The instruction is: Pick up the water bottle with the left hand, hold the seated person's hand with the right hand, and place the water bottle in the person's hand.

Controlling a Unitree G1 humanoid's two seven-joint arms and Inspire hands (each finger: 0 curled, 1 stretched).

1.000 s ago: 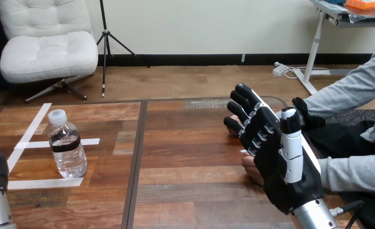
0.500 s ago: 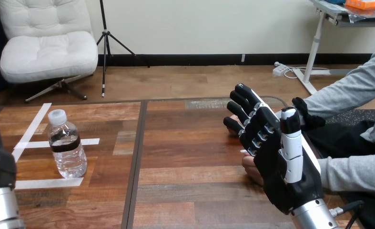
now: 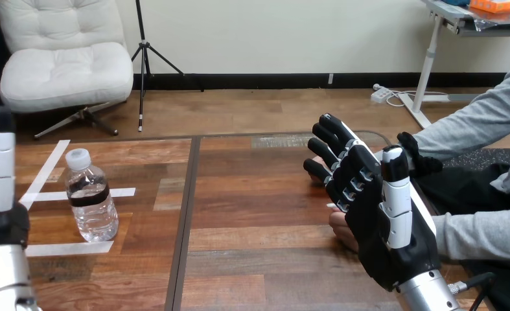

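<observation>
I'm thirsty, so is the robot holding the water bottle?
No, the water bottle stands upright on the table, apart from the left hand.

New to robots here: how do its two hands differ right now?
The left hand stands near the water bottle, not touching; the right hand stands before the person's hand. The left hand is at the table's left, the right hand at its right. Both are black with white shells.

I read no text, number or sign anywhere. Water bottle (image 3: 91, 206): dark label band round middle, print too small for me to make out. White tape strips (image 3: 64, 249) on table (image 3: 258, 259): plain lines, no characters I can see. Pale patch (image 3: 281, 140) near table's far edge: marks illegible from here.
</observation>
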